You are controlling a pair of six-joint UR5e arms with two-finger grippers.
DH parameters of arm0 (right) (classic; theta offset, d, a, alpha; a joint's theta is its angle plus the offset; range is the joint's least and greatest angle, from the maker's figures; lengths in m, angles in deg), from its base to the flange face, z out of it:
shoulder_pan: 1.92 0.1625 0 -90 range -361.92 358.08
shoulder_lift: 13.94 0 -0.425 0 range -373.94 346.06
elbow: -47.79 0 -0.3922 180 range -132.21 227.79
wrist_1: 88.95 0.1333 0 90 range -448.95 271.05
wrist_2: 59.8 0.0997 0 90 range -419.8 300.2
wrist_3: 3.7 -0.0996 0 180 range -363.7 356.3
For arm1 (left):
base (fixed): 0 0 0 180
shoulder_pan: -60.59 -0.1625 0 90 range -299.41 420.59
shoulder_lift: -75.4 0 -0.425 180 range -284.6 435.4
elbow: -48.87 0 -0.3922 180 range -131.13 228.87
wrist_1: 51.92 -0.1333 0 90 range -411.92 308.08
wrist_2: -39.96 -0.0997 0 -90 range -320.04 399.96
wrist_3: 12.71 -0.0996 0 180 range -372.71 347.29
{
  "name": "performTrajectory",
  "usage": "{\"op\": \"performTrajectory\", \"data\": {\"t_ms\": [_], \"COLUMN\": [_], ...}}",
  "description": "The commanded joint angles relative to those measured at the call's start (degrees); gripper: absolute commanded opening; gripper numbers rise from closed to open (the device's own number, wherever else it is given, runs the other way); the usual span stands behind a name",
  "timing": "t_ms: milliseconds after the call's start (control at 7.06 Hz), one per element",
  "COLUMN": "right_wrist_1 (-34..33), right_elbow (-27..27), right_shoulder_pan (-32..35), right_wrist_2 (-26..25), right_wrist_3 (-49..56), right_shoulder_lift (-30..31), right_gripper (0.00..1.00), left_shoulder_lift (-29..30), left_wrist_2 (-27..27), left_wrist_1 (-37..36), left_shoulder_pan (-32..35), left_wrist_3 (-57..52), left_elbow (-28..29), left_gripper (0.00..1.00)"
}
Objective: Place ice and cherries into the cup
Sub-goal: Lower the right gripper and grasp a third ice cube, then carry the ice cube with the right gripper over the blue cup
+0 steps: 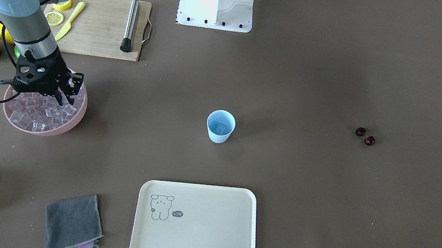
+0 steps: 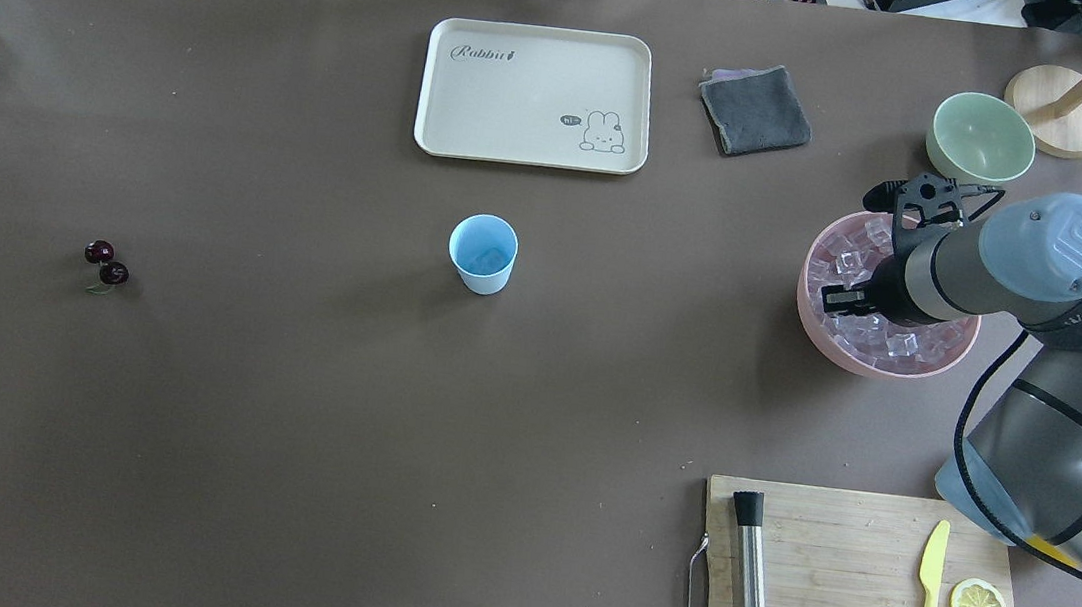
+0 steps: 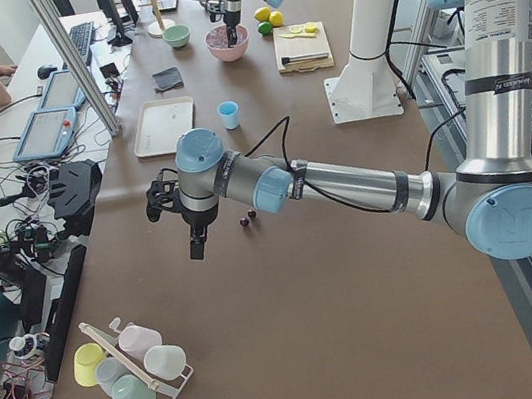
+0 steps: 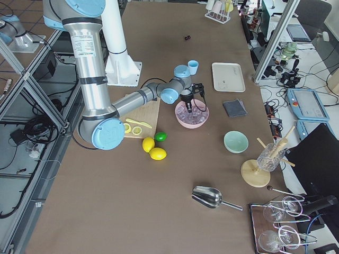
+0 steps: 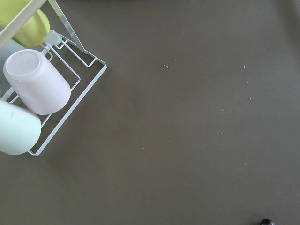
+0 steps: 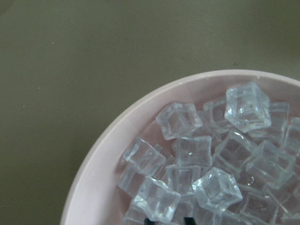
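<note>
Right gripper (image 1: 64, 97): tips slightly apart, sunk among the ice (image 1: 37, 111) in the pink bowl (image 1: 69, 126). Whether a cube is clamped cannot be told, as the wrist view cuts the tips off at its lower edge. Left gripper (image 3: 195, 243): above the table (image 1: 301, 196) near the cherries (image 1: 365, 136); open or closed cannot be told.

Count — one cup (image 1: 220, 126) mid-table, one cube showing inside; two cherries, well apart from the cup; cubes in the bowl too many to count.

Brown table (image 1: 321, 207) bears cup (image 1: 220, 126), cherries (image 1: 365, 136), tray (image 1: 195, 228), cloth (image 1: 73, 224), cutting board (image 1: 95, 33).
</note>
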Motion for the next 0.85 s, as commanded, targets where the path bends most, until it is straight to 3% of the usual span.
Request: {"op": "performTrajectory", "data": {"t_ms": [0,283,709], "right_wrist_1": [0.0,-1.0,-1.2], "right_elbow": [-1.3,-2.4,-0.7], "right_shoulder_pan": [3.2,4.5,3.9], "right_wrist_2": [1.5,0.7,0.5], "right_wrist_3": [0.4,0.4,-0.3], "right_shoulder_lift": [-0.6,-3.5,-15.6], "right_gripper": [0.0,0.0,0.0], "left_shoulder_lift": [0.0,0.0,0.1], "left_wrist_2": [0.0,0.0,0.2], "left_wrist_1": [0.0,0.0,-0.1], "left_shoulder_pan": [0.0,0.0,-0.1], "left_wrist_3": [0.0,0.1,0.0], "left_elbow": [0.0,-0.2,0.4], "left_gripper": [0.98,0.98,0.98]}}
